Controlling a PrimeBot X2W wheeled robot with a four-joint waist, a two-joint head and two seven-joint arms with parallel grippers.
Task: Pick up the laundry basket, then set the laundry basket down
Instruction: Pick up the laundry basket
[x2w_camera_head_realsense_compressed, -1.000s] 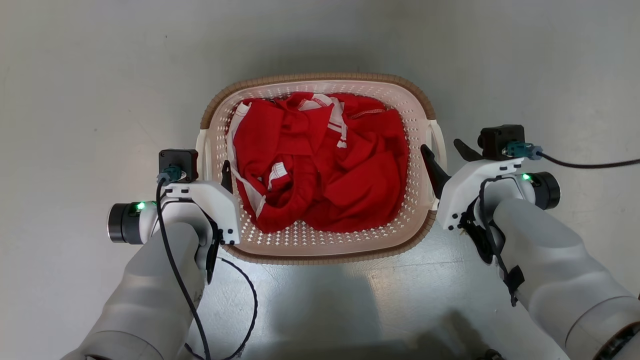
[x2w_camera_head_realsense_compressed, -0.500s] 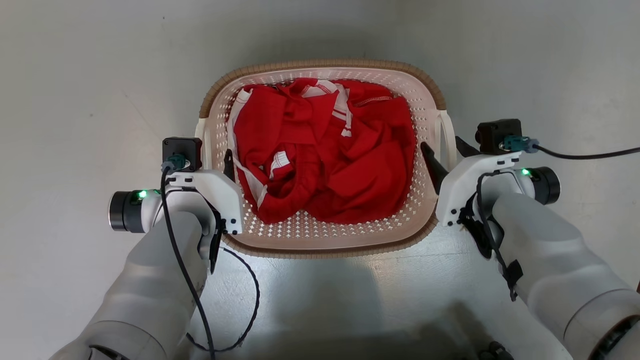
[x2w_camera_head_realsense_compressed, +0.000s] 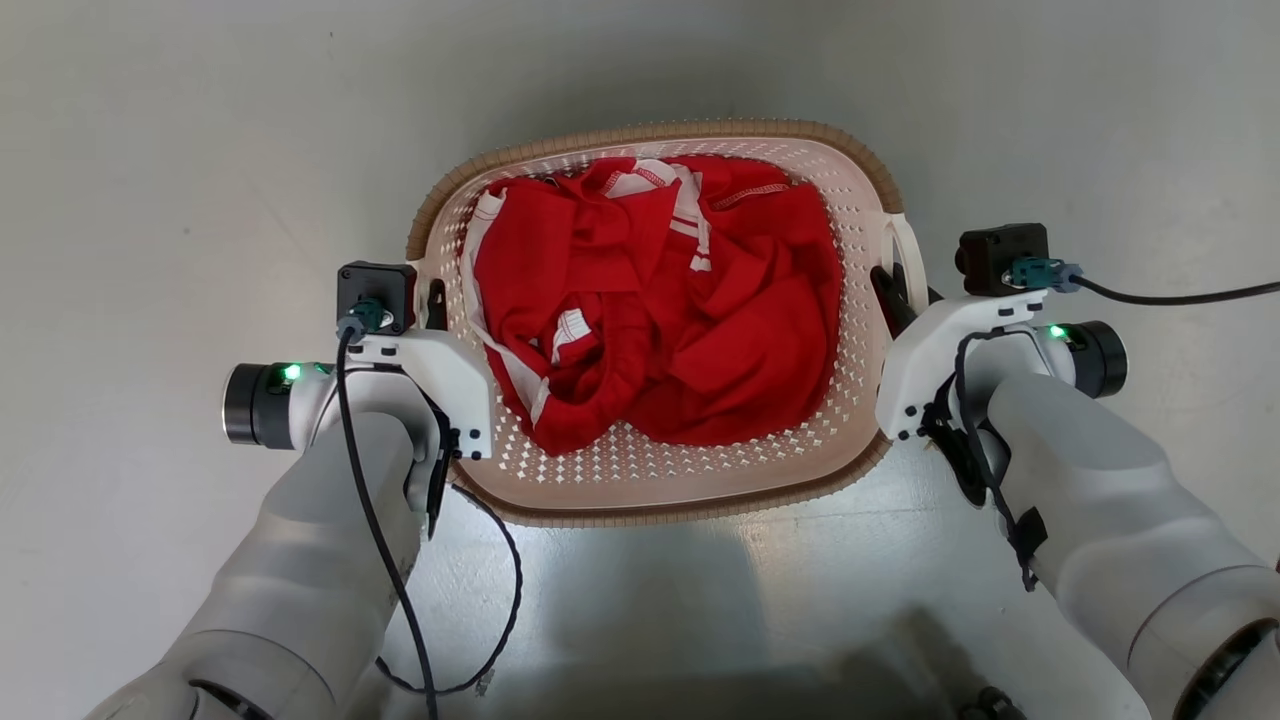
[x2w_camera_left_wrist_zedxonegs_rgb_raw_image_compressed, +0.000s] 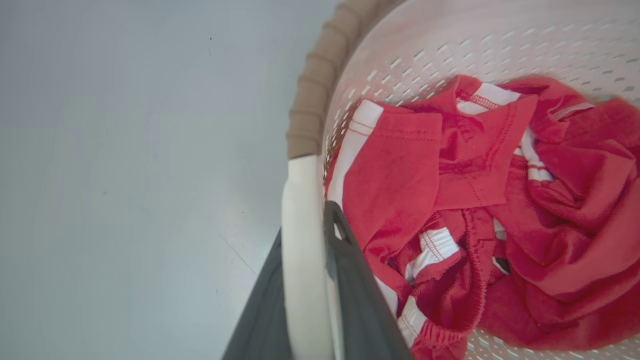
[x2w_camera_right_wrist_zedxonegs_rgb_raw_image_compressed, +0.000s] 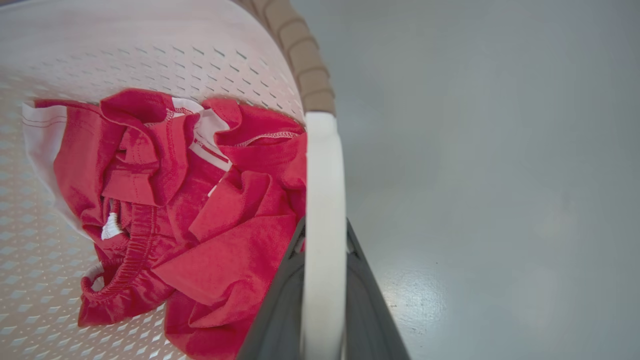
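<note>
The laundry basket (x2w_camera_head_realsense_compressed: 660, 132), cream perforated plastic with a brown woven-look rim, lies between my two arms in the head view and holds red clothes with white trim (x2w_camera_head_realsense_compressed: 680, 320). My left gripper (x2w_camera_head_realsense_compressed: 432, 305) is at the basket's left side. In the left wrist view the left gripper (x2w_camera_left_wrist_zedxonegs_rgb_raw_image_compressed: 306, 225) is shut on the white side handle (x2w_camera_left_wrist_zedxonegs_rgb_raw_image_compressed: 300, 200). My right gripper (x2w_camera_head_realsense_compressed: 897, 295) is at the right side. In the right wrist view the right gripper (x2w_camera_right_wrist_zedxonegs_rgb_raw_image_compressed: 325, 230) is shut on the other white handle (x2w_camera_right_wrist_zedxonegs_rgb_raw_image_compressed: 322, 165).
Smooth grey floor (x2w_camera_head_realsense_compressed: 150, 150) surrounds the basket on all sides. A black cable (x2w_camera_head_realsense_compressed: 505, 600) loops down from my left wrist near the basket's front edge. Another cable (x2w_camera_head_realsense_compressed: 1180, 297) runs off right from my right wrist camera.
The right fingers have closed in on the right handle. Both grippers moved up the view, and the basket now looks larger, closer and slightly turned.
</note>
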